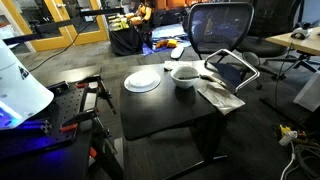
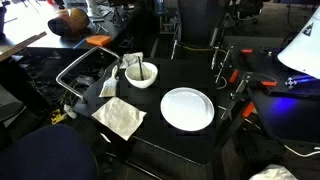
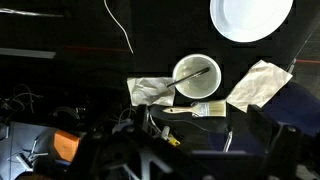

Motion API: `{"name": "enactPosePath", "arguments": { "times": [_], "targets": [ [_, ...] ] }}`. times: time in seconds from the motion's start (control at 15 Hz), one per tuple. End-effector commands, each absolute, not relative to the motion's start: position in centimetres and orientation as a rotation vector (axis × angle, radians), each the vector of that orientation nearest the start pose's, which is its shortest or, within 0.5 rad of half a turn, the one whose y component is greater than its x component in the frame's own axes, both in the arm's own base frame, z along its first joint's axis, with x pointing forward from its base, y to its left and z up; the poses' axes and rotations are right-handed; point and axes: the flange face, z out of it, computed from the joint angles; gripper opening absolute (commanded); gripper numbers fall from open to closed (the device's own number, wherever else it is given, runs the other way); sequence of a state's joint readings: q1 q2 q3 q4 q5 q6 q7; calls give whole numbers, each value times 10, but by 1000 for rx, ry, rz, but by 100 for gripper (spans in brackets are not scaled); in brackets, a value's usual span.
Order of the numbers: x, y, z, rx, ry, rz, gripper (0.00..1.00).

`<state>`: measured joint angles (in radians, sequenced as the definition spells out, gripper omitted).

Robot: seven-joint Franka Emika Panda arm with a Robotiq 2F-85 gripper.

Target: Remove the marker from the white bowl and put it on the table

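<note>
I see 1 marker point(image 3: 200, 73) in the 1 white bowl point(image 3: 183, 90), slanted across it with 1 end propped on the rim. The bowl sits near an edge of the table point(image 1: 160, 110). 2 crumpled napkins point(image 3: 258, 85) flank it, and 1 plate point(image 2: 187, 108) lies beside it. My hand point(image 3: 185, 150) is a dark blur, and it is spread.

A black mesh office chair point(image 1: 221, 24) stands on dark carpet point(image 1: 262, 135), a light wooden desk point(image 1: 301, 38) sits nearby, and wood-framed glass panes stand behind.
</note>
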<state>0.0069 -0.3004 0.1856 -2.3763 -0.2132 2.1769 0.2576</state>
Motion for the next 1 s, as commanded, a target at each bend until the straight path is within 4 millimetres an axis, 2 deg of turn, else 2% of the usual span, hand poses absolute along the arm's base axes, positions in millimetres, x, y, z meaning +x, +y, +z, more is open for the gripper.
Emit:
{"name": "enactPosePath", "arguments": {
  "times": [0.0,0.6,0.93],
  "targets": [
    [453,83,447,-3341,-72,-237,100],
    [453,83,447,-3341,-72,-237,100],
    [474,84,424,-3290,42,-223,100]
  ]
}}
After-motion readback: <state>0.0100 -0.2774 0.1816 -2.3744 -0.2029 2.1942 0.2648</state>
